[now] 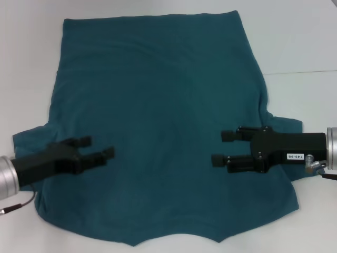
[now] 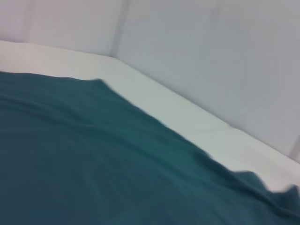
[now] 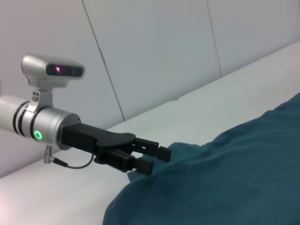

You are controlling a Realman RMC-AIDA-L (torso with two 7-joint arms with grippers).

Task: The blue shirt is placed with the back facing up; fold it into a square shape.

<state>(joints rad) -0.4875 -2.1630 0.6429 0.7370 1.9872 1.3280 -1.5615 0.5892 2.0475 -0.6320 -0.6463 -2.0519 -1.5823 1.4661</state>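
Note:
The blue shirt (image 1: 163, 105) lies spread flat on the white table (image 1: 305, 42), plain side up. Its hem is at the far side and its neck edge is nearest me. My left gripper (image 1: 96, 147) is open over the shirt's left part, just inside the left sleeve (image 1: 23, 139), with nothing between its fingers. My right gripper (image 1: 222, 147) is open over the right part, beside the right sleeve (image 1: 289, 126), also holding nothing. The right wrist view shows the left gripper (image 3: 155, 159) open above the shirt (image 3: 225, 187). The left wrist view shows only the shirt (image 2: 93, 164), the table and the wall panels.
A cable (image 1: 16, 205) trails from the left arm near the shirt's left corner. A seam line (image 1: 300, 73) crosses the table at the right. Pale wall panels (image 3: 164, 47) stand behind the table's far edge.

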